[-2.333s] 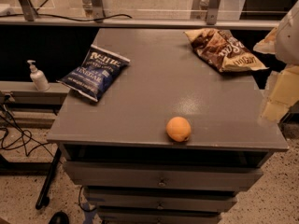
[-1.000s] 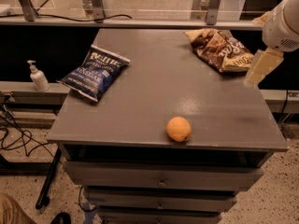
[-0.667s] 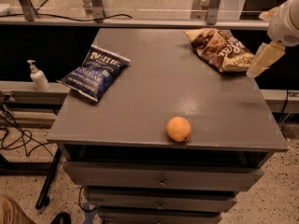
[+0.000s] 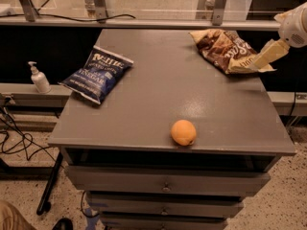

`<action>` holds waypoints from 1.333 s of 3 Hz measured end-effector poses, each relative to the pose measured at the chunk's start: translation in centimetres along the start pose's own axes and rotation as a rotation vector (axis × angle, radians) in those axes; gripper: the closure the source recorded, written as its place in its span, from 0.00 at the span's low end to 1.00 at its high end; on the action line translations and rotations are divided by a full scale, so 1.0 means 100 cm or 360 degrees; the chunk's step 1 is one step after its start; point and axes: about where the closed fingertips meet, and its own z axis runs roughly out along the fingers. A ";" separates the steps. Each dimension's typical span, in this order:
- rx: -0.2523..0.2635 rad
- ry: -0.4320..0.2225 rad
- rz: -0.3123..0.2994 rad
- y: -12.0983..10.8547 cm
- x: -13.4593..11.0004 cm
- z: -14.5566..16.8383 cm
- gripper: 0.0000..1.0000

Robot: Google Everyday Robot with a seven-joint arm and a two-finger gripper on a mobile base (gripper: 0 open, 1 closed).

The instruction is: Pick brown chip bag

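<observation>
The brown chip bag (image 4: 224,49) lies crumpled at the back right of the grey table top (image 4: 158,99), dark brown with tan edges and white lettering. My gripper (image 4: 266,55) comes in from the right edge of the camera view, cream-coloured, angled down and to the left. Its tip is over the bag's right edge, low and close to it. I cannot tell whether it touches the bag. The arm's white wrist (image 4: 295,25) is at the upper right.
A dark blue chip bag (image 4: 97,74) lies at the table's left edge. An orange (image 4: 183,132) sits near the front edge. A soap bottle (image 4: 38,78) stands on a low shelf to the left. Drawers (image 4: 165,183) are under the top. Cables lie on the floor at left.
My gripper has come down from beside the table's right edge and moved back and left, to the brown chip bag's right edge. The bags and the orange have not moved.
</observation>
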 end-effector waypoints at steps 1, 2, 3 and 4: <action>-0.0022 -0.0040 0.0205 0.003 0.013 0.025 0.00; -0.0082 -0.0051 0.0341 0.015 0.019 0.047 0.00; -0.0150 -0.0061 0.0423 0.028 0.022 0.063 0.18; -0.0209 -0.0063 0.0474 0.039 0.021 0.075 0.43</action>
